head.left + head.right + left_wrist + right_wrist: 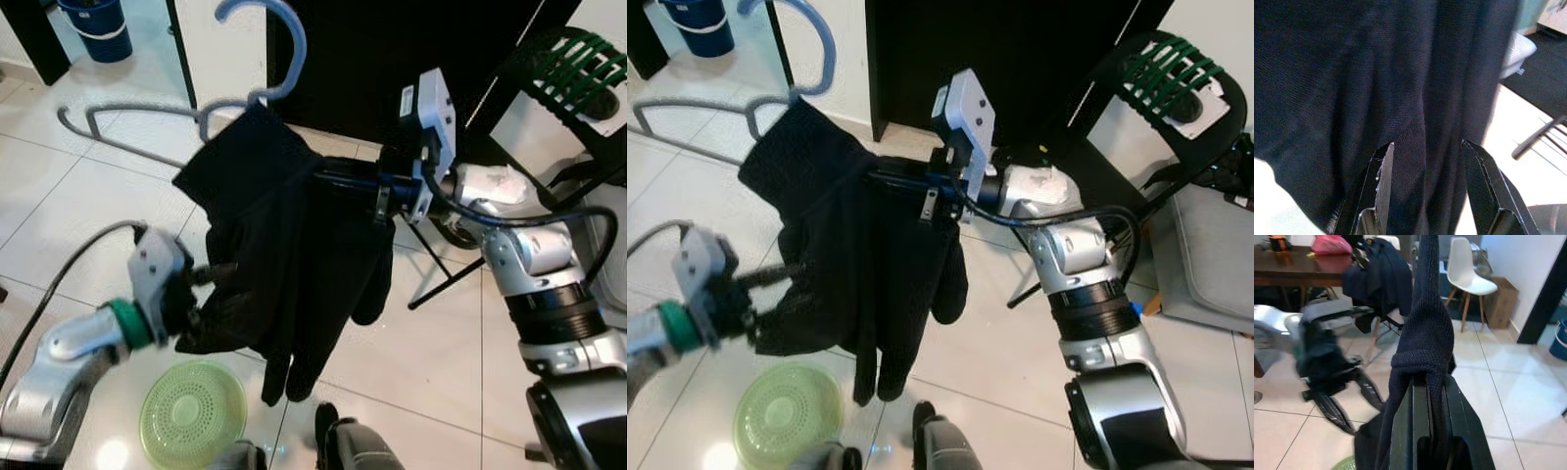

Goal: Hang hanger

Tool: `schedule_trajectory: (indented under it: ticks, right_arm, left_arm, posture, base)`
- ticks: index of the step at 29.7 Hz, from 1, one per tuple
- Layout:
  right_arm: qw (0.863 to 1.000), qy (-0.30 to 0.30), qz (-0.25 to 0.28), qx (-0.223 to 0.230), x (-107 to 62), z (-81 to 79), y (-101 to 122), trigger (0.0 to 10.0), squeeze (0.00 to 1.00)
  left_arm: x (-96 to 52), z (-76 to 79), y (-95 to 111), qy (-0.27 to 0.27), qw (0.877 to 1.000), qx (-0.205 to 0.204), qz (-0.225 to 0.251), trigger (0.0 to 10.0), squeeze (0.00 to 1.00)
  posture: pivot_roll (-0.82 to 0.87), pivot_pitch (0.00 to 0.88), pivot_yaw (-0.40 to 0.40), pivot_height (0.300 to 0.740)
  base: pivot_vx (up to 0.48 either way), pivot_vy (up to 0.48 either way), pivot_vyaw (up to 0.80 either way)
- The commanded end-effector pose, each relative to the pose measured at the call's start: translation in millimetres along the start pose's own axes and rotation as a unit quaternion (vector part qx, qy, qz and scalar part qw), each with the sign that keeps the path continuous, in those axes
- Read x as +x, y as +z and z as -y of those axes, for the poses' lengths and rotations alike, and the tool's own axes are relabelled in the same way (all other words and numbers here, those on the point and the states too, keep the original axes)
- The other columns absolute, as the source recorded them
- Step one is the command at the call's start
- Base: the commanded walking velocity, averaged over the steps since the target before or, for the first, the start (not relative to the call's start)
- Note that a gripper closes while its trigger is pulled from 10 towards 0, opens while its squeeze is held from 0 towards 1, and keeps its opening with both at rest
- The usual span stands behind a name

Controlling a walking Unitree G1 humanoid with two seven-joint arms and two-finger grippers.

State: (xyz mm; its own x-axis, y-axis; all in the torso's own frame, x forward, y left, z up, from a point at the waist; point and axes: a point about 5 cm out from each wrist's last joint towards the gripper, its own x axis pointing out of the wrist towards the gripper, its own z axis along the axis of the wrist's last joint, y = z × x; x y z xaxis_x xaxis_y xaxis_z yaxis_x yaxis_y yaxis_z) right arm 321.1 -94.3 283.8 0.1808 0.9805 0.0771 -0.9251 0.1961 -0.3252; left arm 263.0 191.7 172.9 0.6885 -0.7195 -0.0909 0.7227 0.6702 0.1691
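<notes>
A grey-blue plastic hanger [263,61] carries a black knit garment [284,245] that hangs down in mid-air before me. My right gripper [325,179] reaches in from the right and is shut on the garment's bunched upper edge [1425,357] by the hanger's shoulder. My left gripper [214,274] sits at the garment's lower left edge, its fingers [1382,181] open, with the dark cloth [1415,98] just beyond the tips and a fold lying between them. The hanger's hook [813,44] points up and its bare arm [122,122] sticks out to the left.
A green round strainer [193,413] lies on the white tiled floor below. A blue bucket [98,24] stands far left, a black panel [392,49] behind, a black chair with green straps [578,59] to the right. A white chair [1464,269] and wooden table [1293,267] lie behind.
</notes>
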Motion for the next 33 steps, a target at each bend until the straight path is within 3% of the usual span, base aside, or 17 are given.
schedule_trajectory:
  ticks: [1,9,10,11,13,14,33]
  right_arm:
    - [1.000,0.011,0.021,-0.014,0.8,-2.0,12.0,10.0,0.00]
    - [0.999,0.013,0.025,-0.021,-0.8,-2.8,18.5,10.0,0.00]
    - [0.999,0.013,0.025,-0.021,-0.9,-2.9,19.1,10.0,0.00]
    - [0.999,0.014,0.024,-0.022,-1.4,-2.7,19.6,10.0,0.00]
    - [0.999,0.013,0.023,-0.022,-2.2,-2.8,20.2,10.0,0.00]
    - [0.999,0.014,0.022,-0.022,-2.7,-2.7,20.2,10.0,0.00]
    - [1.000,0.014,0.016,-0.017,-4.5,-2.0,19.5,10.0,0.00]
  left_arm:
    - [-2.5,-4.1,-8.5,0.008,1.000,0.001,-0.017,10.0,0.00]
    - [-7.2,-13.0,-9.3,0.020,0.999,0.005,-0.030,10.0,0.00]
    - [-6.6,-12.6,-10.7,0.019,0.999,0.004,-0.032,7.1,0.00]
    - [-6.3,-12.1,-11.7,0.018,0.999,0.002,-0.033,2.5,0.00]
    - [-5.7,-11.9,-12.6,0.017,0.999,0.000,-0.033,2.5,0.00]
    - [-6.0,-12.2,-13.1,0.016,0.999,0.001,-0.033,0.0,0.00]
    - [-9.3,-15.7,-11.6,0.002,1.000,0.013,-0.027,0.0,0.00]
  posture:
    - [-0.04,0.115,-0.002,0.740]
    - [-0.04,0.117,-0.003,0.740]
    - [-0.04,0.118,-0.002,0.740]
    - [-0.04,0.118,-0.004,0.740]
    - [-0.04,0.118,-0.004,0.740]
    - [-0.04,0.118,-0.005,0.740]
    - [-0.04,0.124,-0.006,0.740]
  base:
    - [0.000,0.000,0.00]
    - [0.000,0.000,0.00]
    - [0.000,0.000,0.00]
    - [0.000,0.000,0.00]
    - [0.000,0.000,0.00]
    - [0.000,0.000,0.00]
    - [0.000,0.000,0.00]
